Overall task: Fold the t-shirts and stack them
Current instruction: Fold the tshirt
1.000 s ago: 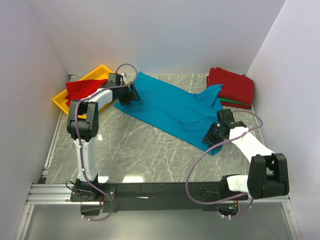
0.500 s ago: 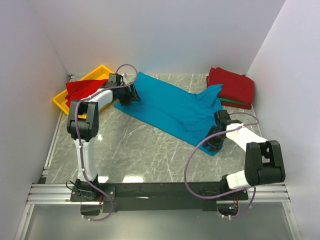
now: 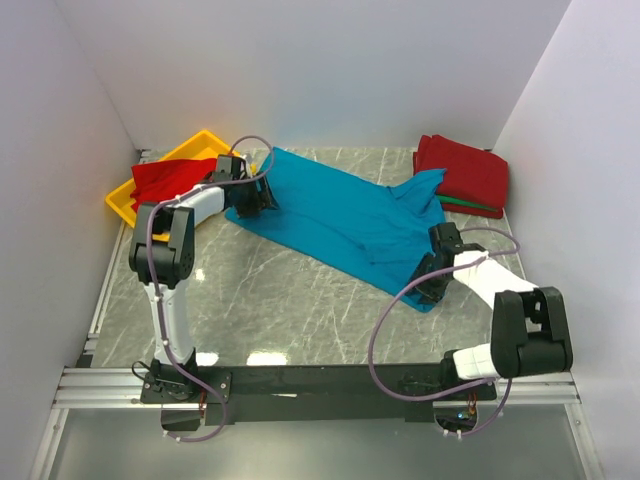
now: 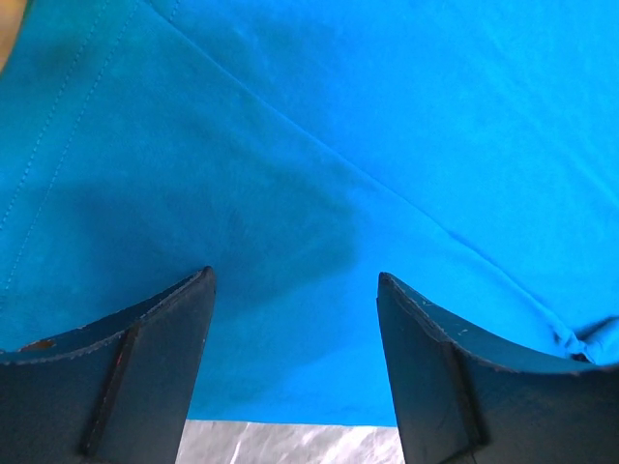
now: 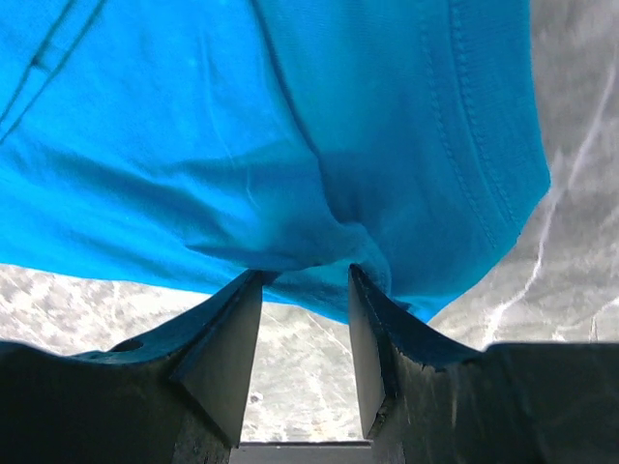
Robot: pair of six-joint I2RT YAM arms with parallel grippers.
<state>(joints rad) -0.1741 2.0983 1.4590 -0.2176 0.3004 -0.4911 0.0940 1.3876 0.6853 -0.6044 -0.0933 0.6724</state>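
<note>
White walls close in a grey marbled surface (image 3: pixel 280 310). At far left a yellow tray (image 3: pixel 197 138) holds a crumpled red t-shirt (image 3: pixel 165 178). Just beside it, the left jaws stand wide open over the left edge of the teal t-shirt (image 3: pixel 340 215), gripping nothing. That shirt lies spread diagonally across the middle, unfolded. At its near right corner the right jaws are about half open, with the bunched hem (image 5: pixel 319 246) at their tips but not pinched. At far right a folded red t-shirt (image 3: pixel 465 170) lies on a green t-shirt (image 3: pixel 470 207).

The left jaws might close on flat cloth and catch only one layer, or none. The right jaws might take a shallow hold, so the hem could slip out. An uneven lift would skew the fold.
</note>
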